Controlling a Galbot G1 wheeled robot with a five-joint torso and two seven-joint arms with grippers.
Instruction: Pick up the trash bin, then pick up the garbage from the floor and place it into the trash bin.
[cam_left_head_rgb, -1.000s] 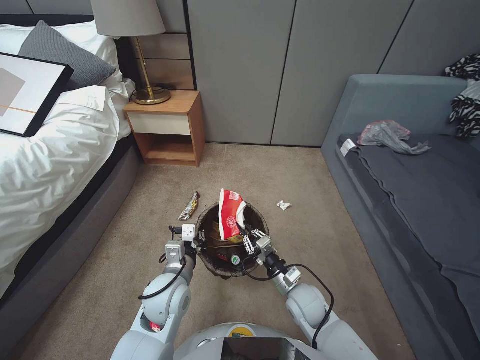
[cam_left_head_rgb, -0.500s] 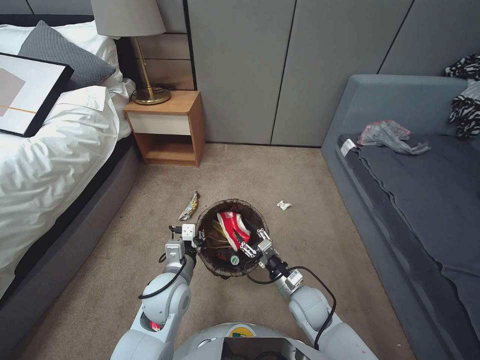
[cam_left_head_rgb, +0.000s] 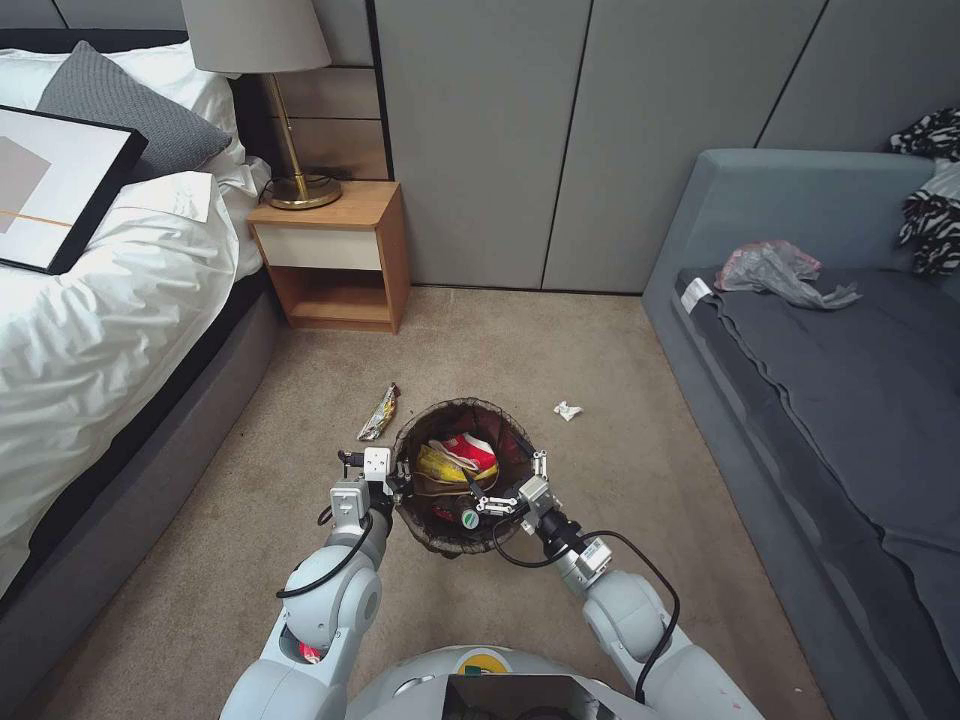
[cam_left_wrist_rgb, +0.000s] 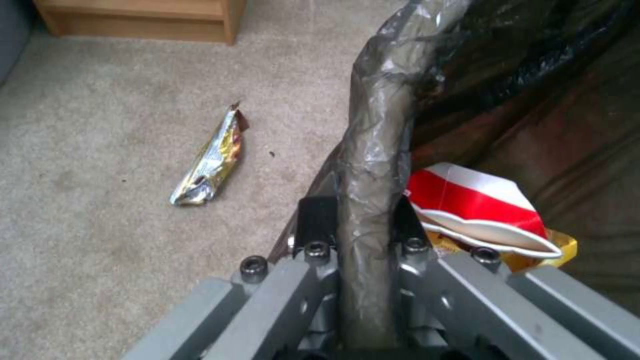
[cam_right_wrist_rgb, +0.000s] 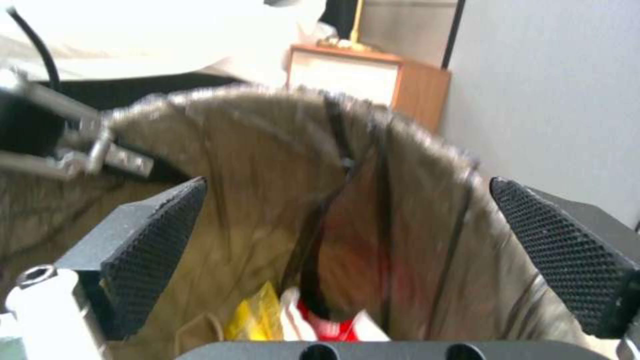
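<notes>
Partly done. Left to right: a foil snack wrapper (cam_left_head_rgb: 379, 413) lies loose on the carpet (cam_left_head_rgb: 600, 350) toward the nightstand (cam_left_head_rgb: 335, 255). The left gripper (cam_left_wrist_rgb: 360, 220) is clamped on the bag-lined rim of the trash bin (cam_left_head_rgb: 415, 455), holding it mid-floor. Inside lie a red-and-white cup (cam_left_head_rgb: 466, 452), a yellow wrapper (cam_left_head_rgb: 440, 466) and a green-capped bottle (cam_left_head_rgb: 469, 519). The right gripper (cam_left_head_rgb: 512, 488) hangs over the bin's right rim, jaws wide apart and empty. A white wad (cam_left_head_rgb: 568, 409) remains on the carpet toward the sofa (cam_left_head_rgb: 800, 400). Open carpet lies all round, hemmed by the bed (cam_left_head_rgb: 110, 330) and sofa.

Right gripper (cam_right_wrist_rgb: 347, 235) gapes wide over the bag-lined trash bin (cam_right_wrist_rgb: 267, 150).
</notes>
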